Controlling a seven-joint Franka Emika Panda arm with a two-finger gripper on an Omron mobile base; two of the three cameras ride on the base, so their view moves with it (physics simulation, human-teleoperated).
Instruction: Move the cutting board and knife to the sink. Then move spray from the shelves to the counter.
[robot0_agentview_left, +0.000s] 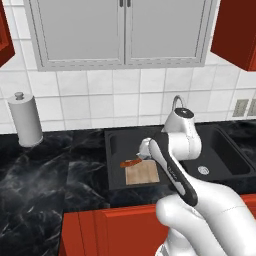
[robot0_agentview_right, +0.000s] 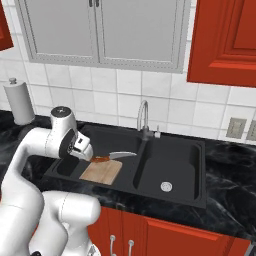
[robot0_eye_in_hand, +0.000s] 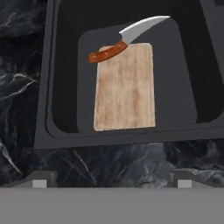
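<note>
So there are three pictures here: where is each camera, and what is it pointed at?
Left base view: behind the arm on its left, looking forward and down at the sink; the white arm rises from the lower right.
Right base view: behind on the right, facing the same sink and faucet; the arm rises from the lower left.
Hand view: on the hand, looking down into the sink's left basin past the open gripper.
All three share the cutting board in that basin, with the knife at its far end.
</note>
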